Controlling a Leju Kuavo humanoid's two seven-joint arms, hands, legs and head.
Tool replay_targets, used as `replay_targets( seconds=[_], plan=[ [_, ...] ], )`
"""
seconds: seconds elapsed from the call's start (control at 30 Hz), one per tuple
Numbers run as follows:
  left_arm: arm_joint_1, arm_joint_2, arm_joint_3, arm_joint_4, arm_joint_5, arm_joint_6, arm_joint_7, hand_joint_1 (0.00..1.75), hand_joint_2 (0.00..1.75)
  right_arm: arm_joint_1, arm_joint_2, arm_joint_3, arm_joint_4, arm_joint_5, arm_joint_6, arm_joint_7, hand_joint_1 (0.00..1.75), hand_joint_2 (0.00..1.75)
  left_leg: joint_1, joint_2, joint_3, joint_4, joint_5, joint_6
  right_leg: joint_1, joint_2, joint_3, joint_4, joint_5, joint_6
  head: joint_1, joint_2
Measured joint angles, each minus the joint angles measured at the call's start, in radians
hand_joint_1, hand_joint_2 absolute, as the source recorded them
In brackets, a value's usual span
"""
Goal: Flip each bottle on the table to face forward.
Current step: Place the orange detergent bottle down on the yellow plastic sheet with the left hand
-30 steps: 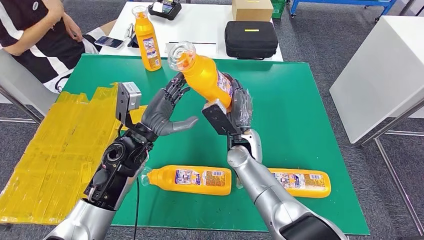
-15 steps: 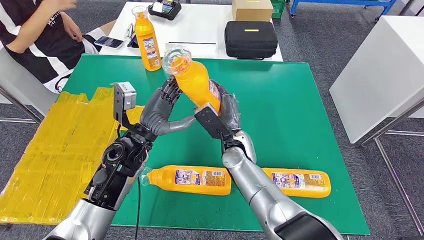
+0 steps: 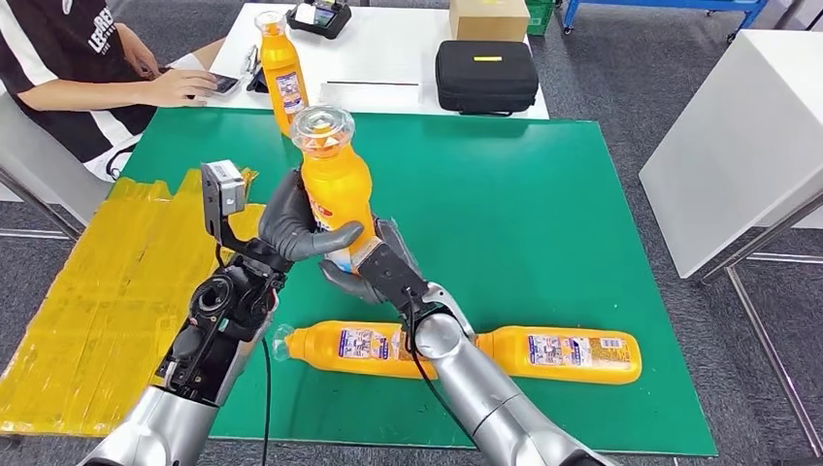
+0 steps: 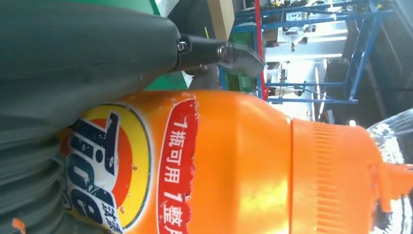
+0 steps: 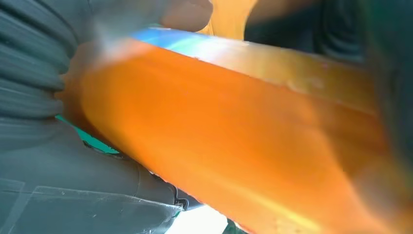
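Orange bottle (image 3: 334,184), tilted in the right hand (image 3: 374,270) a moment ago, now stands nearly upright above the green table (image 3: 543,194), and the left hand (image 3: 296,225) has closed round its middle while the right grips its base. That looks like a handover for turning it; two bottles (image 3: 364,349) lie flat near the front edge.
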State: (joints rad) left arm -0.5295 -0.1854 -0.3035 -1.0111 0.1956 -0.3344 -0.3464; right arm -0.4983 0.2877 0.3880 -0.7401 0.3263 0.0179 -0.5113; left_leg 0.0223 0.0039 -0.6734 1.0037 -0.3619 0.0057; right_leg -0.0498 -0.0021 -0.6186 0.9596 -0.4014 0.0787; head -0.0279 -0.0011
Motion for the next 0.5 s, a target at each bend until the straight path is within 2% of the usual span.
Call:
replay_targets(
  seconds=[0.5],
  plan=[
    [0.013, 0.003, 0.002, -0.001, 0.004, 0.007, -0.002, 0.00, 1.75, 0.028, -0.048, 0.071, -0.085, -0.026, -0.009, 0.033, 1.75, 1.75, 0.000, -0.002, -0.001, 0.000, 0.001, 0.000, 0.000, -0.001, 0.001, 0.000, 0.000, 0.000, 0.000, 0.000]
  ],
)
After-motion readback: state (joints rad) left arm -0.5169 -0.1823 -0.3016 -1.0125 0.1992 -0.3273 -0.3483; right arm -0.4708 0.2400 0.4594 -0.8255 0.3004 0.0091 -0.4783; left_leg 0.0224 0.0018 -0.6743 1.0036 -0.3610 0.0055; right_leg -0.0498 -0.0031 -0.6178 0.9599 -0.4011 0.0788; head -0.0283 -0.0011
